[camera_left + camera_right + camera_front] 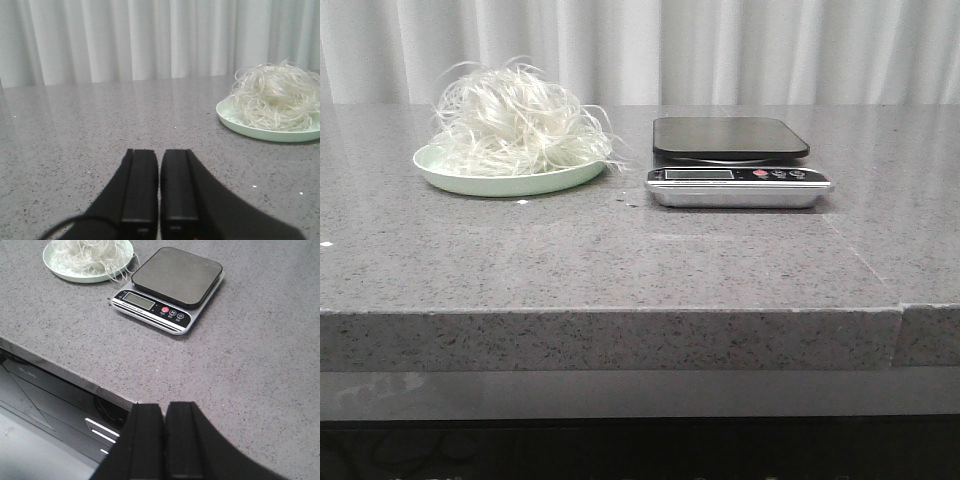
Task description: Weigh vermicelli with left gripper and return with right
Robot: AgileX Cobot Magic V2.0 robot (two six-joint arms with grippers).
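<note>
The vermicelli, a fluffy off-white tangle of thin strands, lies heaped on a pale green plate at the back left of the grey table. It also shows in the left wrist view and the right wrist view. A kitchen scale with a bare black platform stands right of the plate. It also shows in the right wrist view. My left gripper is shut and empty, low over the table, apart from the plate. My right gripper is shut and empty over the table's front edge.
A white curtain hangs behind the table. The table's front edge runs across the front view, with a seam at the right. A few small white specks lie on the tabletop near the plate.
</note>
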